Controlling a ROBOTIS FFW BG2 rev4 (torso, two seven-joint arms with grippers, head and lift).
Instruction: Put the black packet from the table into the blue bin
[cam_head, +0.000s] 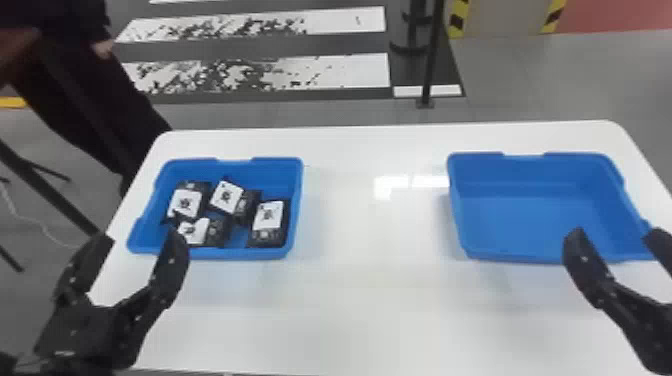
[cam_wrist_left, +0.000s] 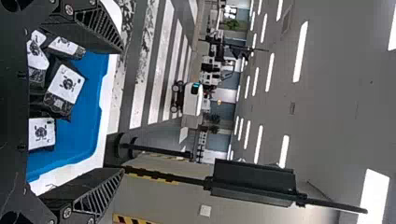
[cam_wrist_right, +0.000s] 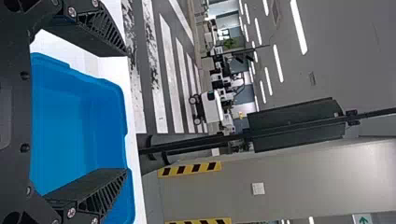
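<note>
At least 4 black packets (cam_head: 268, 220) lie inside the left blue bin (cam_head: 272, 177), which stands by the left edge of the surface (cam_head: 350, 310), toward its far left corner. Going by that, the placing looks done, and the step in hand is probably to bring the arms away cleanly.

The left gripper (cam_head: 141, 239) has its fingers spread wide with no packet between them, close to the near rim of the left bin. The right gripper (cam_head: 617, 235) also has its fingers open and ungripping, by the near rim of the right blue bin (cam_head: 525, 215), toward the surface's right edge.

To finish well, keep the left fingers parted and well above the rim while drawing back toward the near edge; a low, sideways pull could hook the wall and drag the bin. The right arm should draw back in the same way and need do nothing else.

If a packet does have to be moved, the packet nearest the bin's inner right wall would be the easiest choice, as it lies somewhat apart. Come straight down with the fingers astride its body, close gently since the wrapping probably gives and slips, and lift clear before travelling.
</note>
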